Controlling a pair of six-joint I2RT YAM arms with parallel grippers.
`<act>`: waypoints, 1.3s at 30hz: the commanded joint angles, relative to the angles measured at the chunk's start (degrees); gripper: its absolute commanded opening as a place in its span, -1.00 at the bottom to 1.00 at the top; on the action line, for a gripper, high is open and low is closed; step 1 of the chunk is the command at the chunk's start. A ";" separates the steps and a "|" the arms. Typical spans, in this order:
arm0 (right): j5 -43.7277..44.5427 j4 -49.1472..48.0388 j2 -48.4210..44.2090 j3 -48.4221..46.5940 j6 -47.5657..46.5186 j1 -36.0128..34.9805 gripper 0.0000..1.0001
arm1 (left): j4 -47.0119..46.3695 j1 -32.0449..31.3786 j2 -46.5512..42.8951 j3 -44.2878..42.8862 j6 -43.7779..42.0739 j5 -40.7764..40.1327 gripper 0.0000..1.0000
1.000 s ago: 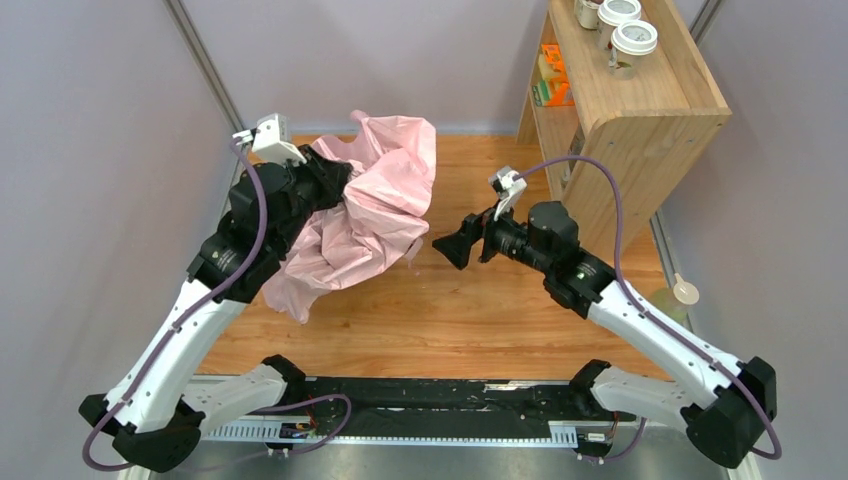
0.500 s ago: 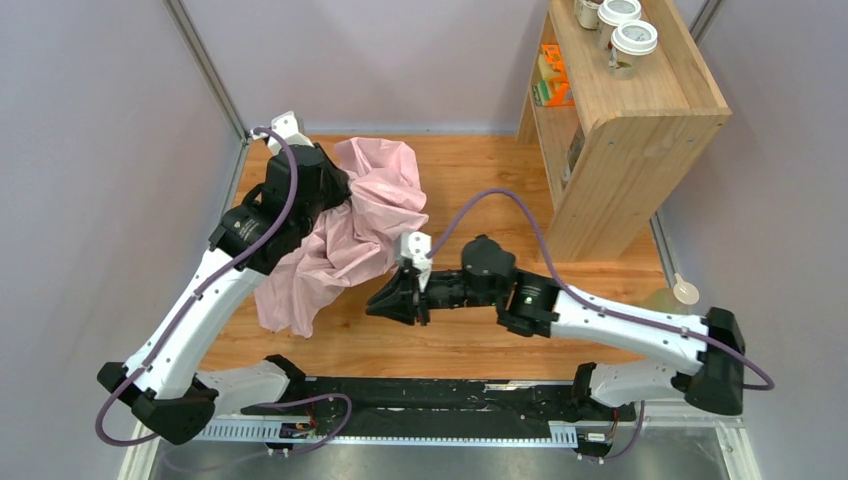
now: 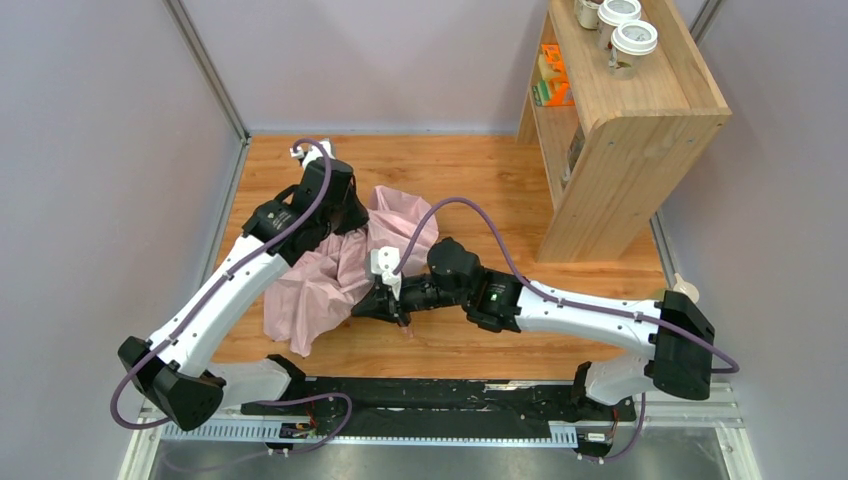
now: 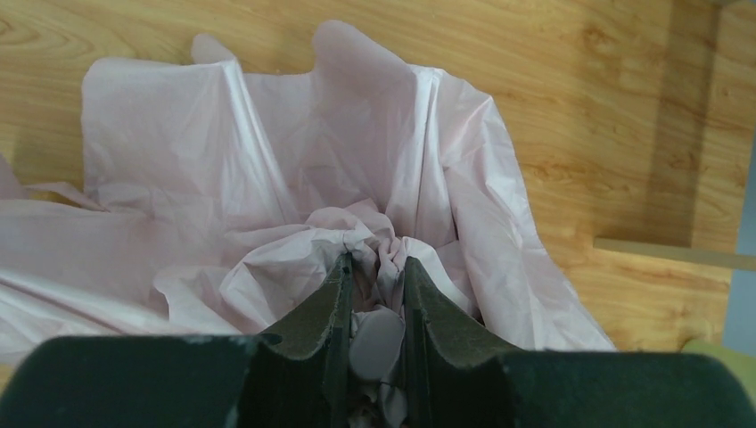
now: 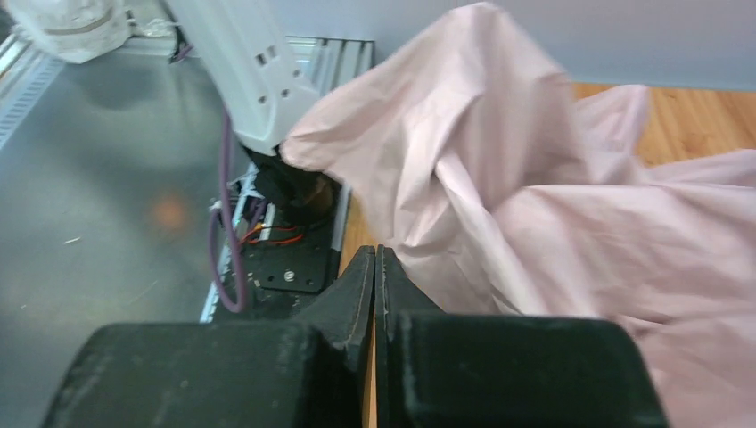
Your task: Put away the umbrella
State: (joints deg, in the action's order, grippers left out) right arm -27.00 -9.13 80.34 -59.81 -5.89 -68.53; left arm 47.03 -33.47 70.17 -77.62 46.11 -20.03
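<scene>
Task thing: pale pink fabric umbrella (image 3: 318, 285), its canopy loose and crumpled, not rolled or strapped.
Where it is: held up by the left claw over the wood-grain bench (image 3: 480, 175), in the near-left part, hanging rumpled between the two arms.
Left claw (image 4: 375, 272): reaches down into the middle of the fabric. Its fingers stand a little apart and pinch a bunched knot of the umbrella's fabric. A small pale rounded piece (image 4: 378, 337) sits between them further back, and I cannot tell what it is.
Canopy from the left wrist: folds fan outward from the pinched knot over the bench.
Right claw (image 5: 374, 257): fingers pressed flat together with nothing seen between them. From above, it (image 3: 360, 307) is held well above the bench at the near edge of the fabric, pointing left.
Fabric by the right claw: a raised fold of the umbrella (image 5: 535, 196) stands just past the tips. Whether it touches them, I cannot tell.
Shaft and handle: not made out under the fabric.
Far right: light wooden shelf unit (image 3: 640, 130), well apart from the umbrella, with white lidded paper cups (image 3: 633, 38) on top.
</scene>
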 commanded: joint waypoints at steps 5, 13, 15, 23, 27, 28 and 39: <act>9.14 -1.33 2.28 -2.42 0.88 6.39 -0.95 | -2.90 0.43 -3.81 2.12 -0.77 4.99 -1.00; 20.13 2.18 12.21 -10.49 1.06 10.70 -0.96 | -8.36 0.78 -3.29 4.50 1.71 17.22 -1.00; 22.25 4.80 13.09 -12.60 0.44 10.70 -0.92 | -8.61 0.78 -3.37 5.55 1.88 16.69 -1.00; 9.72 26.42 1.25 -12.35 3.59 10.44 -0.14 | -17.66 1.22 -8.11 10.21 -7.34 19.50 -1.00; 2.32 33.10 -5.96 -12.08 10.45 10.61 0.25 | -18.28 1.31 -9.70 10.39 -12.00 18.54 -1.00; 2.22 34.51 -8.07 -12.17 10.98 10.61 0.37 | -17.85 1.39 -9.79 9.95 -12.70 18.45 -1.00; 8.11 37.61 -11.61 -14.98 12.92 25.01 0.58 | -21.63 1.92 -11.99 11.00 -19.30 29.36 -1.00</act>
State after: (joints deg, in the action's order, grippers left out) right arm -18.59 27.22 67.61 -73.08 4.21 -49.41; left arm 31.88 -31.68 61.14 -66.24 30.37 4.43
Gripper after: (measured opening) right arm 0.864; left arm 0.274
